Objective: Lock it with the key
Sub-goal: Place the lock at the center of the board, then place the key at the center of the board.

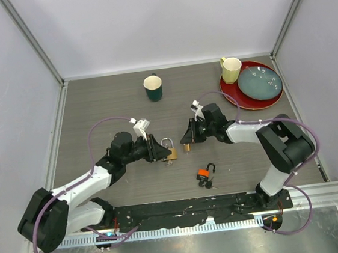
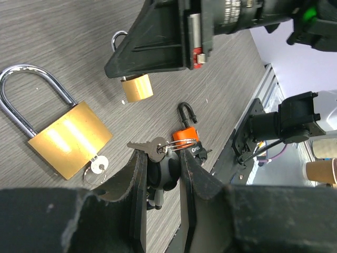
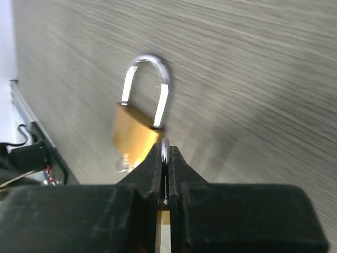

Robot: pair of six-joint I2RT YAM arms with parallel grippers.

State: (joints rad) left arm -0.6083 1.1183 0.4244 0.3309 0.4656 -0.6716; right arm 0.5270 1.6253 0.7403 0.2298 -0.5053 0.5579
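Note:
A large brass padlock [image 1: 169, 151] lies flat on the table, with a key [image 2: 98, 165] in its base; it also shows in the left wrist view [image 2: 68, 138] and the right wrist view [image 3: 138, 132]. My left gripper [image 1: 158, 149] sits just left of it, nearly shut on a key with a ring. My right gripper [image 1: 186, 138] is shut on the shackle of a small brass padlock [image 1: 187, 147], which hangs below it [image 2: 137, 87], just right of the large one. The thin shackle shows between the shut fingertips [image 3: 165, 149]. An orange padlock [image 1: 204, 173] with a key ring [image 2: 149, 148] lies nearer the front.
A dark green mug [image 1: 153, 87] stands at the back centre. A yellow mug [image 1: 231, 69] and a red plate [image 1: 228, 90] bearing a teal plate [image 1: 260, 82] sit at the back right. Grey walls close in the table on three sides.

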